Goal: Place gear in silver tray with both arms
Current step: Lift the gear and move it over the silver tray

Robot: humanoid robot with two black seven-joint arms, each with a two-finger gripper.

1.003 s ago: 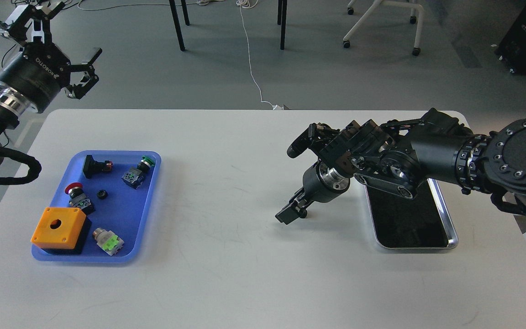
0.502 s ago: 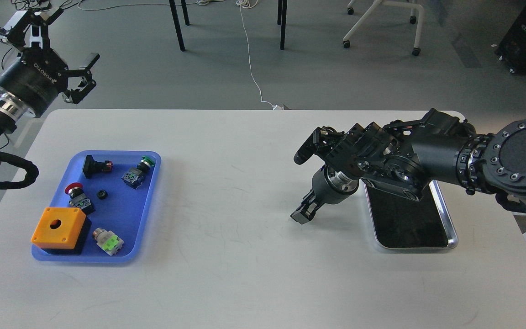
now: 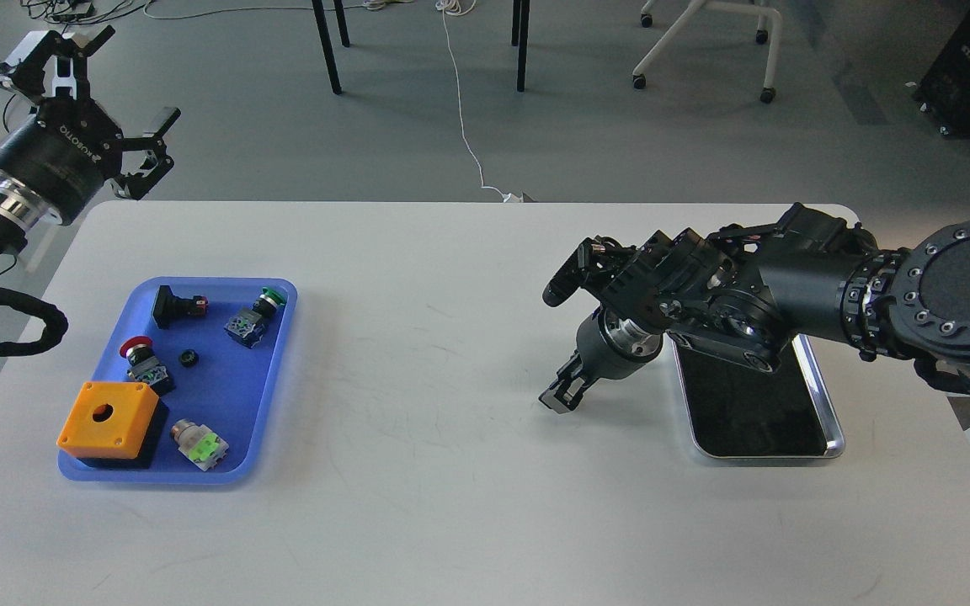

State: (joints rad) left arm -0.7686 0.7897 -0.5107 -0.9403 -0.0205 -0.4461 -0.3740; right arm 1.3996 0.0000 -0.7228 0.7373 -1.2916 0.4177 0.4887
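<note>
The gear point(image 3: 189, 358), a small black ring, lies in the middle of the blue tray point(image 3: 270, 396) at the left. The silver tray point(image 3: 829, 418) sits at the right, its far end hidden under my right arm. My left gripper point(image 3: 135, 76) is open and empty, raised beyond the table's far left corner, well away from the gear. My right gripper point(image 3: 560, 396) points down at the table just left of the silver tray. It is dark and seen from the side, and its fingers cannot be told apart. I see nothing in it.
The blue tray also holds an orange box point(image 3: 108, 418) on a black base, a red push button point(image 3: 137, 352), two green-topped switches point(image 3: 254, 316) point(image 3: 198, 444) and a black part point(image 3: 173, 305). Chair and table legs stand on the floor beyond the table.
My right gripper has turned and drawn right, closer to the silver tray. My left gripper has shifted slightly left and toward the table corner, still open.
</note>
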